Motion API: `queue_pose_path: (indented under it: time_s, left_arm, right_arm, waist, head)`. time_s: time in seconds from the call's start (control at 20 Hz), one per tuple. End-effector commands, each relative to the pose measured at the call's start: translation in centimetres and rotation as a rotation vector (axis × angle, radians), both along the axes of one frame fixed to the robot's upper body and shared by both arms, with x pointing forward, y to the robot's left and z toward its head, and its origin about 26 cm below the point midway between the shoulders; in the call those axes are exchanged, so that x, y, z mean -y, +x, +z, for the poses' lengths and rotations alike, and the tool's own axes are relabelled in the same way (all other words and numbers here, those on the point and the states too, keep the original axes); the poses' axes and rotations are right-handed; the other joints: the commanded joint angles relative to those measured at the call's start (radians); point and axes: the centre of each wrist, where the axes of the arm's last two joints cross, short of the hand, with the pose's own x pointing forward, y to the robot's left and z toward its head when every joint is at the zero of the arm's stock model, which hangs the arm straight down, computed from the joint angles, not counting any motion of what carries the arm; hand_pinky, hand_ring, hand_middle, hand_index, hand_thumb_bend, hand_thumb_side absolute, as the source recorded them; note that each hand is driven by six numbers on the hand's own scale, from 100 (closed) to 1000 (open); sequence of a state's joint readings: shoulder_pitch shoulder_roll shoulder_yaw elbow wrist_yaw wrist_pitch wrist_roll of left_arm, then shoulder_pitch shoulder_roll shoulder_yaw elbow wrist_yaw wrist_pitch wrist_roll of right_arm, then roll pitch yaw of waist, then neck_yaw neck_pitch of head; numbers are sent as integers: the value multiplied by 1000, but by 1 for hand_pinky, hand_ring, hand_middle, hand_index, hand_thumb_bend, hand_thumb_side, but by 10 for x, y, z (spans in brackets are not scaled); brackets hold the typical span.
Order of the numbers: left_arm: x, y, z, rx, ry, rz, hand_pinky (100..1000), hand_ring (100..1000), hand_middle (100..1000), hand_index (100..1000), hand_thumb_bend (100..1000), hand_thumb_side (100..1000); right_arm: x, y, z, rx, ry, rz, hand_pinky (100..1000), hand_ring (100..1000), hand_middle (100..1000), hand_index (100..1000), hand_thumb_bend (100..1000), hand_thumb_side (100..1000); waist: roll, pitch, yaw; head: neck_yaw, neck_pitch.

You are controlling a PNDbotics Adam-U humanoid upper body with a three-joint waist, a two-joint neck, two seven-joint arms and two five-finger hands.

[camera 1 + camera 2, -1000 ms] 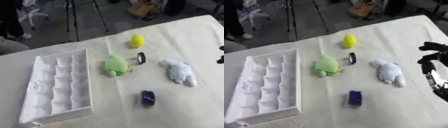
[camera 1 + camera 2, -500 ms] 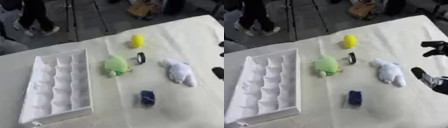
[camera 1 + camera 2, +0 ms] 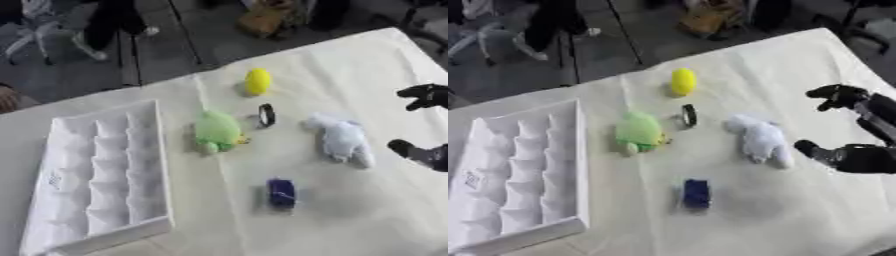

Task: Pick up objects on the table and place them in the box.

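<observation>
The right hand (image 3: 852, 127) has been brought in further from the right edge over the last second. A second ago it sat mostly at the frame edge in the right eye view; now it's spread wide, with one dark finger (image 3: 833, 94) up top and another part low, right next to the white plush (image 3: 759, 140). Nothing is touched yet, and nothing is held: the fingers are spread apart with the plush roughly level with the gap between them. So a grab on the plush is probably being set up, and the task can be judged as barely started.

None of the objects have been shifted. The slight change in framing looks like the head moving, not the things.

The left hand isn't seen in either view.

Count on the cloth-covered table (image 3: 367, 60):
- one white plush, near the right hand
- one green plush (image 3: 215, 130), middle, just right of the box
- one yellow ball (image 3: 257, 81), at the far side
- one small black ring-like thing (image 3: 267, 114), between the green and white plush
- one small blue block (image 3: 281, 192), nearer the camera
- one white box (image 3: 96, 175) with many compartments, on the left, nothing seen in it

That's five loose objects still to be put away.
</observation>
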State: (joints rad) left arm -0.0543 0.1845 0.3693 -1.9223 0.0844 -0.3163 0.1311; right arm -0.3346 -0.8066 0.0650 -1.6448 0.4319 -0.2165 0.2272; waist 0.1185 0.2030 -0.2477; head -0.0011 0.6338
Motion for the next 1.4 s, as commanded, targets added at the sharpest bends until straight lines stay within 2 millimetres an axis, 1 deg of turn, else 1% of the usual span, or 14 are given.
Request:
queue_pose_path:
  time_s: [0.05, 0.1, 0.15, 0.2, 0.4, 0.9, 1.4]
  left_arm:
    - [-3, 0, 8, 12, 35, -12, 1000, 762, 765, 729, 407, 1000]
    - [-3, 0, 7, 10, 34, -13, 1000, 762, 764, 729, 406, 1000]
    - [-3, 0, 7, 10, 34, -15, 1000, 762, 764, 729, 406, 1000]
    - [-3, 0, 7, 10, 34, -17, 1000, 761, 763, 729, 405, 1000]
    - [-2, 0, 6, 7, 34, -24, 1000, 760, 762, 729, 404, 1000]
    - [-1, 1, 5, 3, 32, -37, 1000, 759, 760, 729, 403, 1000]
    - [0, 2, 3, -1, 32, -50, 1000, 759, 760, 730, 402, 1000]
  right_arm:
    - [13, 9, 11, -28, -115, -27, 832, 784, 875, 933, 566, 511]
    - [15, 12, 10, -40, -130, -28, 832, 786, 874, 933, 594, 496]
    - [16, 14, 10, -49, -141, -28, 832, 786, 874, 933, 594, 496]
    - [16, 17, 9, -57, -150, -29, 832, 787, 872, 931, 623, 480]
    - [19, 27, 7, -80, -168, -33, 831, 785, 869, 930, 647, 465]
    - [18, 46, -9, -120, -171, -40, 827, 779, 862, 930, 654, 469]
    - [10, 62, -20, -136, -137, -40, 820, 762, 849, 923, 646, 485]
  waist:
    - [-21, -32, 3]
    - [-21, -31, 5]
    - [-20, -31, 6]
    - [-20, -32, 8]
    - [-18, -34, 15]
    - [-16, -38, 26]
    - [-14, -42, 36]
  head:
    - [-6, 8]
    - [-6, 8]
    - [-6, 9]
    - [-7, 9]
    - [-11, 10]
    - [-18, 14]
    - [-27, 17]
